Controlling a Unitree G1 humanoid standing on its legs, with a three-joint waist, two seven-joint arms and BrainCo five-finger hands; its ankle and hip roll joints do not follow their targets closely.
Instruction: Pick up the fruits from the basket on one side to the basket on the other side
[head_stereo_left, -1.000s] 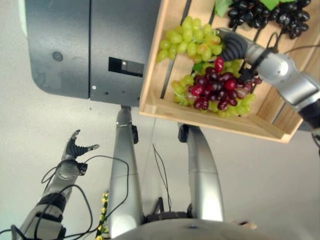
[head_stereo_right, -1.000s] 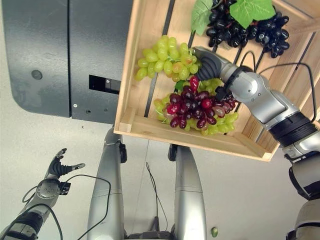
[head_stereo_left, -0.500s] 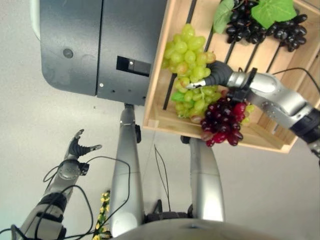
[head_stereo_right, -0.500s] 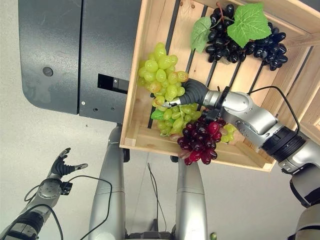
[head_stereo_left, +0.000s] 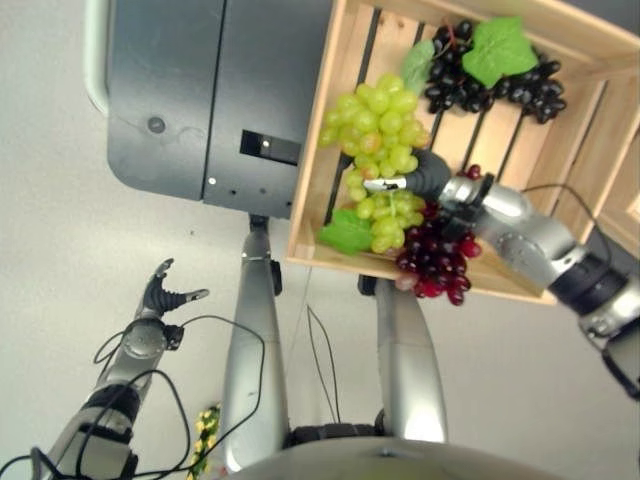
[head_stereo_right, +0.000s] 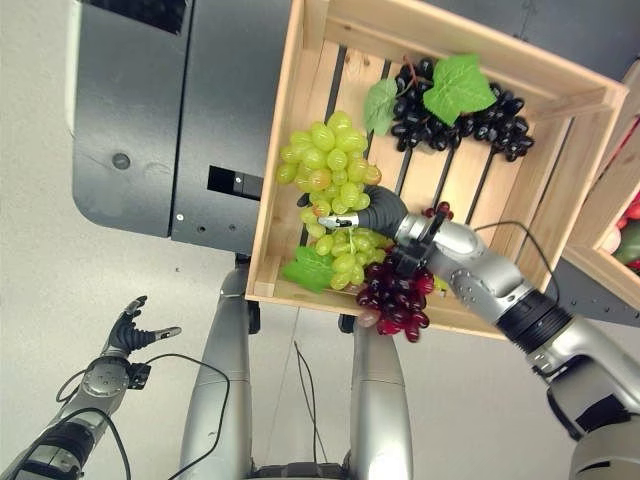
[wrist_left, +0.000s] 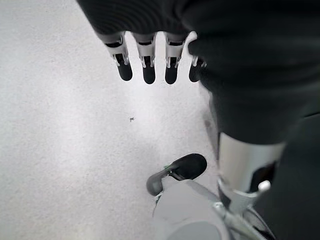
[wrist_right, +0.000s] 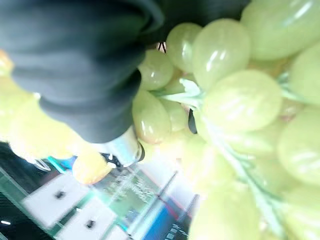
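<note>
Basically right hand (head_stereo_right: 375, 212) clamped on the green grapes (head_stereo_right: 330, 165) inside the crate (head_stereo_right: 275, 200), bunch draped over the fingers, hanging toward the near rim. Red grapes (head_stereo_right: 392, 295) dangling just under the wrist. Left hand (head_stereo_left: 160, 295) way off, fingers spread, holding nothing.

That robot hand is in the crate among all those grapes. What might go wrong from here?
The right robot hand seems to grip the green grapes, but its fingers are buried in fruit, so the hold may be weak. The red grapes already hang over the crate edge below the arm and might get dragged out and drop. The left robot hand hangs open, too far to catch anything.
</note>
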